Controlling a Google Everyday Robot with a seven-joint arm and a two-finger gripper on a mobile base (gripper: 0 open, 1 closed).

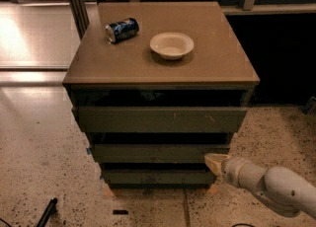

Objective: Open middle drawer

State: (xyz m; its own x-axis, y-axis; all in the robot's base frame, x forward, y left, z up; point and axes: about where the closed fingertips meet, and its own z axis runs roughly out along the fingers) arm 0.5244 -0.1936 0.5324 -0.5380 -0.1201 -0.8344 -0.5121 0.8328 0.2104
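The middle drawer (160, 153) is the plain dark olive-grey front between two similar fronts of a low cabinet. It looks pushed in, with a dark gap above it. My gripper (214, 162), pale and on a white arm (269, 184), comes in from the lower right. Its tip is at the right end of the middle drawer's lower edge, by the gap above the bottom drawer (158, 176). I cannot tell whether it touches the front.
The top drawer front (160, 119) has small pale scratches. On the brown cabinet top (217, 58) lie a blue can (121, 29) on its side and a cream bowl (172, 45). Speckled floor surrounds the cabinet; a dark object (47, 212) lies at lower left.
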